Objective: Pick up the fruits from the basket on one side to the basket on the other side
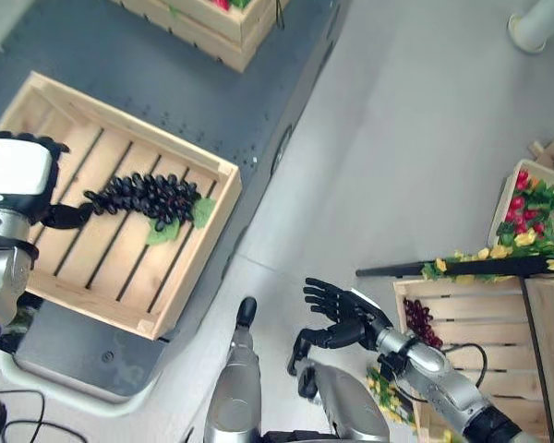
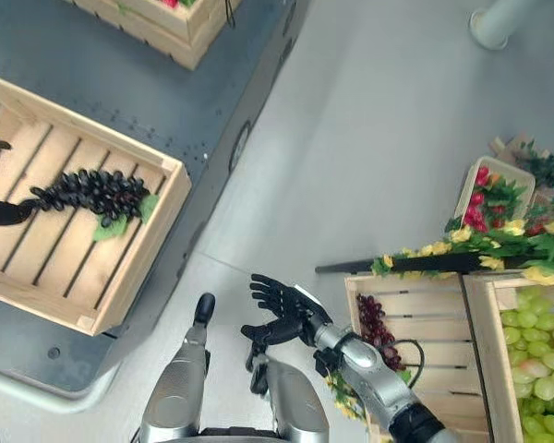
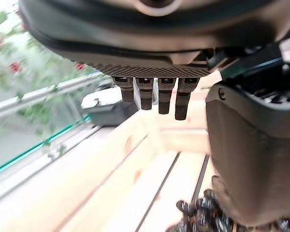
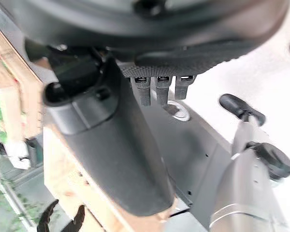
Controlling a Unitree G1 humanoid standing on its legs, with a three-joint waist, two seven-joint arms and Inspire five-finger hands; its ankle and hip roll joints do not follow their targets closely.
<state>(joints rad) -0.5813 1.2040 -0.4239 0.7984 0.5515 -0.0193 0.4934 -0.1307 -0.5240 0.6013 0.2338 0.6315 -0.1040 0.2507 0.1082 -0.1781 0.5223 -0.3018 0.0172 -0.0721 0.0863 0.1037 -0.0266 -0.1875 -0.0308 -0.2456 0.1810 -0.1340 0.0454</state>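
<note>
Dark grapes lie mid-crate, left hand at their tip end, fingers straight; right hand spread, empty (soft, loose bunch: take the stem)

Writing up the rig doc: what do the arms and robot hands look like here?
Both arms are silver-grey metal segments with black joints. The right robot hand is dark, with ridged segmented fingers and a thumb. The left robot hand is also dark, under a white boxy wrist housing. Wrist views show textured black palm pads.
</note>
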